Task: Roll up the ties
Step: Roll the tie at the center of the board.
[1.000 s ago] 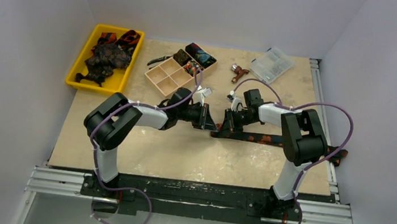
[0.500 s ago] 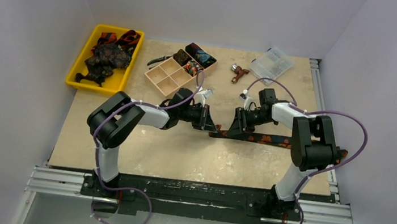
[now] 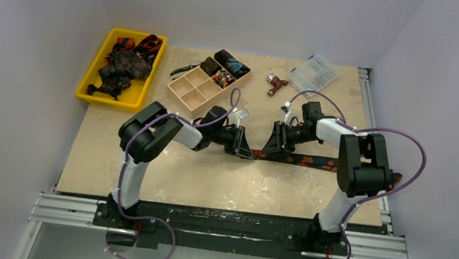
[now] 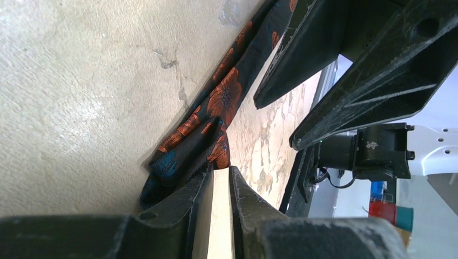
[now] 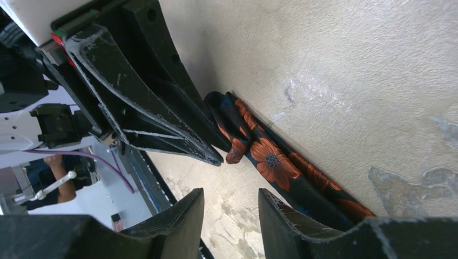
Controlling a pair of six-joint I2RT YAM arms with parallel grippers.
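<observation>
Meeting at the tie's folded end, both grippers open

Top external view: the table [image 3: 208,173] has a wide bare stretch along its near edge, in front of both arms. The tie [image 3: 305,160], black with orange blotches, lies flat across the right half. Its far end reaches the table's right edge and its folded end sits mid-table. The left gripper [image 3: 245,150] and right gripper [image 3: 270,149] face each other just over that folded end, close together. Along the back edge stand a yellow tray [image 3: 92,73] heaped with more ties [image 3: 122,63], a compartment box [image 3: 195,89], pliers [image 3: 185,69] and a clear case [image 3: 314,74], all well apart from the grippers.

Left wrist view: the left gripper's fingers stand a narrow slit apart, with bare table showing between them and nothing held. The tie's doubled end [image 4: 189,156] lies just beside one fingertip. The right gripper's black fingers hang close above the tie.

Right wrist view: the right gripper's fingers are clearly parted and empty, over bare table. The tie [image 5: 273,162] runs diagonally just beside them, its folded end tucked under the left gripper's fingertips.
</observation>
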